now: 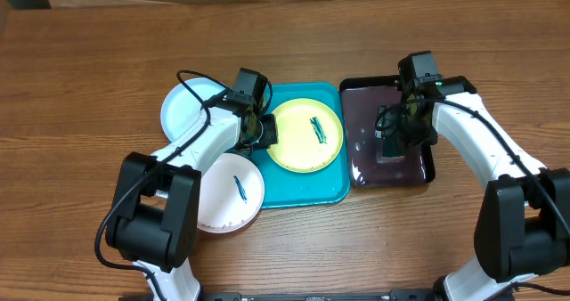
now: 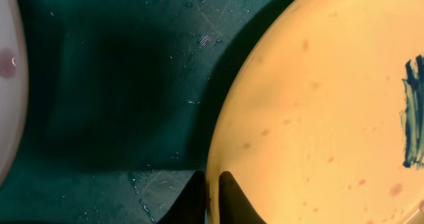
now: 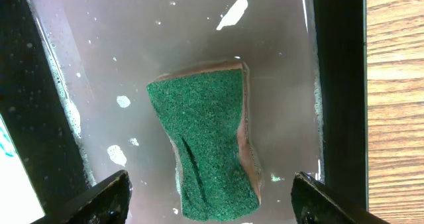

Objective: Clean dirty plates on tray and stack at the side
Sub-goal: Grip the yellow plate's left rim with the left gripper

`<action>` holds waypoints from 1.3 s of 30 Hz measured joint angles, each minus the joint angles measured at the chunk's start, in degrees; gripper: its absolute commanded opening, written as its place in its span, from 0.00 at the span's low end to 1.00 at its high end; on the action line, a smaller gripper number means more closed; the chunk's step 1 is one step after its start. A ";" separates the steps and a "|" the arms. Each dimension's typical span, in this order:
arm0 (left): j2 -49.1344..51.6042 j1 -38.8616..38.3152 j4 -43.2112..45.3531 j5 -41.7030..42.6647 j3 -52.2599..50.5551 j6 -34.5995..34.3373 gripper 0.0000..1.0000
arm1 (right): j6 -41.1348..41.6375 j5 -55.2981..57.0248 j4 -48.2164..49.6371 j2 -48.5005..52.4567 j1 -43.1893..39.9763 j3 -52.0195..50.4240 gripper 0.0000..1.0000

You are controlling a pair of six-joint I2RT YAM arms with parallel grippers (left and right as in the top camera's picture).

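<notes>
Flat turquoise-blue for the large rectangular plastic tray [image 1: 307, 192]. Pale yellow-green for the small round plastic plate [image 1: 294, 145], crossed by a dark teal smear [image 1: 319, 129] and, seen close, dotted with faint reddish specks. Light blue for the second small round plastic plate [image 1: 183, 114]. White for the third small round plastic plate [image 1: 227, 207], marked with a dark teal streak [image 1: 240, 187]. Glossy black with a brownish wet sheen for the smaller tray [image 1: 365, 114]. Speckled dark green over tan-brown for the rectangular sponge [image 3: 202, 151]. Warm brown grain for the wooden table [image 1: 89, 69].

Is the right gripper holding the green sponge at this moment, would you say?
No, the sponge lies in the black tray, and the right gripper stands open with its fingers clear of it on both sides.
</notes>
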 measured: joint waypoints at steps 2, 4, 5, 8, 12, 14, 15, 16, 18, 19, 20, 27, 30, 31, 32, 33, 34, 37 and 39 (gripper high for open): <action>0.15 -0.02 0.07 -0.13 0.00 -0.02 0.05 | 0.00 -0.52 0.02 0.00 0.00 0.00 0.79; 0.39 0.00 0.22 -0.11 0.00 -0.07 0.04 | 0.00 -1.09 0.02 0.00 0.00 -0.09 0.79; 0.42 0.00 0.35 -0.11 0.00 -0.13 0.04 | 0.00 -1.44 0.00 0.00 0.00 -0.24 0.79; 0.42 0.00 0.37 -0.11 0.00 -0.15 0.04 | 0.00 -1.84 0.07 0.00 0.00 -0.76 0.79; 0.42 0.00 0.39 -0.11 0.00 -0.15 0.04 | -0.02 -2.03 0.33 0.00 0.02 -1.29 0.76; 0.42 0.00 0.39 -0.11 0.00 -0.15 0.04 | 0.02 -2.03 2.08 0.00 0.15 -1.79 0.75; 0.42 0.00 0.39 -0.11 0.00 -0.15 0.04 | 0.00 -2.01 2.86 0.00 0.20 -2.03 0.75; 0.42 0.00 0.42 -0.09 0.00 -0.15 0.04 | 0.00 -1.92 4.09 0.00 0.33 -2.60 0.74; 0.42 0.00 0.42 -0.09 0.00 -0.15 0.04 | -0.02 -1.57 5.60 0.00 0.70 -3.85 0.72; 0.42 0.00 0.42 -0.09 0.00 -0.15 0.04 | -0.02 -1.33 6.16 0.00 0.90 -4.61 0.72; 0.42 0.00 0.42 -0.09 0.00 -0.15 0.04 | -0.04 -0.96 7.02 0.00 1.18 -5.51 0.72; 0.42 0.00 0.44 -0.09 0.00 -0.15 0.04 | -0.04 -0.02 13.62 0.00 1.25 -9.51 0.67; 0.42 0.00 0.44 -0.09 0.00 -0.15 0.04 | -0.02 0.11 14.75 0.00 1.25 -10.71 0.63; 0.42 0.00 0.44 -0.09 0.00 -0.15 0.04 | -0.02 0.11 15.26 0.00 1.25 -10.99 0.62; 0.42 0.00 0.44 -0.09 0.00 -0.15 0.04 | -0.09 0.11 15.56 0.00 1.25 -11.21 0.62; 0.42 0.00 0.44 -0.09 0.00 -0.15 0.04 | -0.02 0.11 16.06 0.00 1.25 -11.52 0.62; 0.42 0.00 0.44 -0.09 0.00 -0.15 0.04 | -0.09 0.13 16.85 0.00 1.25 -12.02 0.62; 0.42 0.00 0.44 -0.09 0.00 -0.15 0.04 | -0.04 0.13 18.12 0.00 1.25 -13.25 0.57; 0.42 0.00 0.44 -0.09 0.00 -0.15 0.04 | -0.02 0.13 18.36 0.00 1.25 -13.46 0.54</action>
